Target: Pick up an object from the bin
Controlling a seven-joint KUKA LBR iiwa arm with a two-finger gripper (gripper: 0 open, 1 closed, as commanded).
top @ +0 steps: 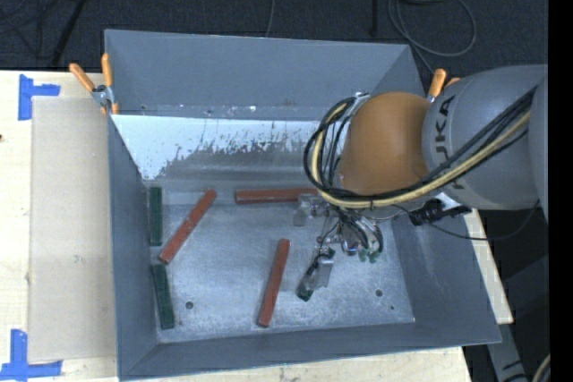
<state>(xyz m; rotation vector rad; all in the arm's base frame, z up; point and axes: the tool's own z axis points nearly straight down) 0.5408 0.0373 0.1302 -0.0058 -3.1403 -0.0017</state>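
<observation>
**Grasp not yet confirmed**

The gripper is set low, right of centre in the bin, beside a nearly upright red-brown stick; its opening cannot be told, no hold is shown, and lifting is judged outstanding

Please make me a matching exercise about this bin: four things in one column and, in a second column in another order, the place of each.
Things
1. crosswise red-brown flat stick
2. diagonal red-brown flat stick
3. two dark green flat sticks
4. gripper

Places
A. along the left wall of the grey metal bin
B. right of the middle, beside a nearly upright red-brown stick
C. at the foot of the back wall
D. left half, just right of the upper green stick

Pairs: 1-C, 2-D, 3-A, 4-B
</observation>
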